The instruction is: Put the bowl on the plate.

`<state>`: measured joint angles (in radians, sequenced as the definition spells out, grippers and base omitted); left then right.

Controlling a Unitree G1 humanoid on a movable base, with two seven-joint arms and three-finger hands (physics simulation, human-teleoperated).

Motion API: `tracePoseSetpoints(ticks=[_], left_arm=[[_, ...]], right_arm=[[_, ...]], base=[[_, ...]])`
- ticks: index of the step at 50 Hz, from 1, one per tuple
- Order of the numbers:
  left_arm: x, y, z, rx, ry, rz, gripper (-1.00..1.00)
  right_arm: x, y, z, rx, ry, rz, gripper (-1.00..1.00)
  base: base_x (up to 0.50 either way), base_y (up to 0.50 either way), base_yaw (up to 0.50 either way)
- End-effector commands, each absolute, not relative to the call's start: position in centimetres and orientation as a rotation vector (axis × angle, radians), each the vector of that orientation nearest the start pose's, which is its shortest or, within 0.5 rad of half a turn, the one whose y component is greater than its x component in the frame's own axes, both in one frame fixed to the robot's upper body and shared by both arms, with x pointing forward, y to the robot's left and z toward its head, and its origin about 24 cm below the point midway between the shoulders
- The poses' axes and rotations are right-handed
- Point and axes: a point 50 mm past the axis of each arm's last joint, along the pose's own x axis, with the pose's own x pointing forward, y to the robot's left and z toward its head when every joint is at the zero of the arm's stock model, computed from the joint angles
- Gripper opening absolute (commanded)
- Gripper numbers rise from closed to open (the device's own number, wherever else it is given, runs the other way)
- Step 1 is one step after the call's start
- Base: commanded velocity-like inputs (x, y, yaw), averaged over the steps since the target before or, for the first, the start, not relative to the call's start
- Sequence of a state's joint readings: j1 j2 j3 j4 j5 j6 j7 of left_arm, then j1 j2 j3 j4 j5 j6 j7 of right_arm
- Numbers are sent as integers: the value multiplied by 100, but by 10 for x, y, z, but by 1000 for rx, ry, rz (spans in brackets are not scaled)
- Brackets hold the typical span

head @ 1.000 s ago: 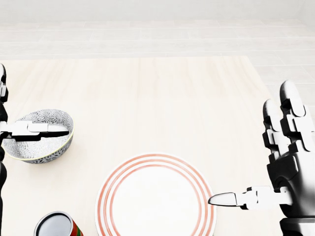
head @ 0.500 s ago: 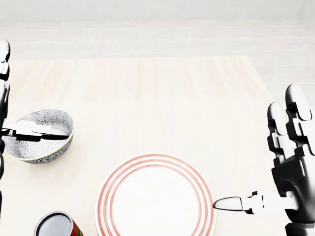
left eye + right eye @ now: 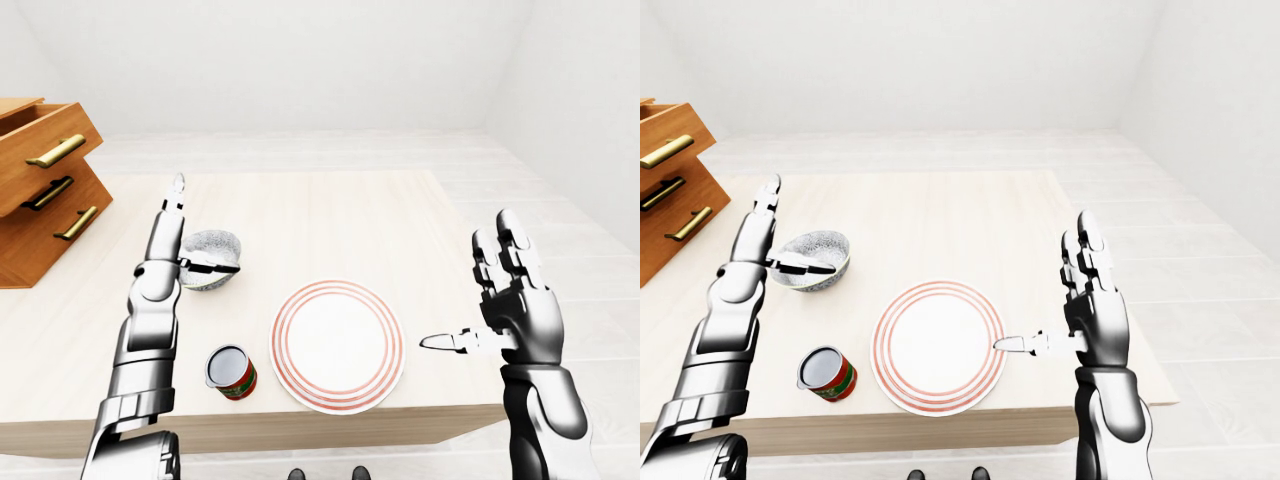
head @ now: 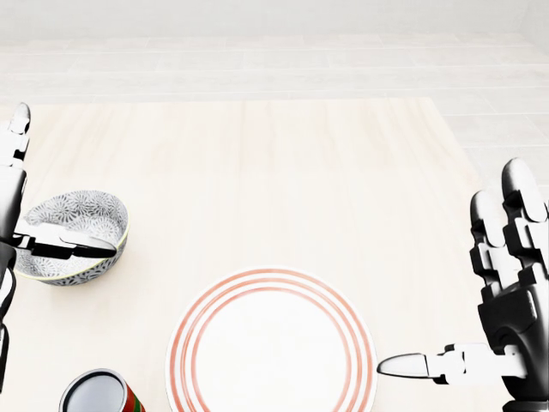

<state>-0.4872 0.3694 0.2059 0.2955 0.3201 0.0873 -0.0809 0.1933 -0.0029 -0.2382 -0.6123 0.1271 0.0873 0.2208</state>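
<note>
My left fingers (image 4: 69, 247) are open, thumb laid across the bowl (image 4: 81, 273), which sits on the table (image 4: 257, 172) left of the plate (image 4: 270, 343) in the head view; it looks stiff, glazed, slippery, breakable, so I'd pinch its rim.

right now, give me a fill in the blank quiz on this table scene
In the head view the bowl sits to the ___ of the plate.
The thumb of the left hand reaches over the ___.
The right hand is ___, not shut.
Missing words: left; bowl; open.
</note>
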Motion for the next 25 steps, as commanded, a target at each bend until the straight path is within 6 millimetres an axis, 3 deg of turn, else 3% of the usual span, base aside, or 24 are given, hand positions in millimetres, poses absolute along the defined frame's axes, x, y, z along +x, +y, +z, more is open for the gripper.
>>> tracePoseSetpoints(ticks=[1,25], left_arm=[[338,255,117,640,-3,204,100],[330,255,108,752,31,188,100]], right_arm=[[193,-199,131,-15,-337,-23,100],[197,-196,132,-18,-344,-19,100]], base=[[0,0,0],[0,0,0]])
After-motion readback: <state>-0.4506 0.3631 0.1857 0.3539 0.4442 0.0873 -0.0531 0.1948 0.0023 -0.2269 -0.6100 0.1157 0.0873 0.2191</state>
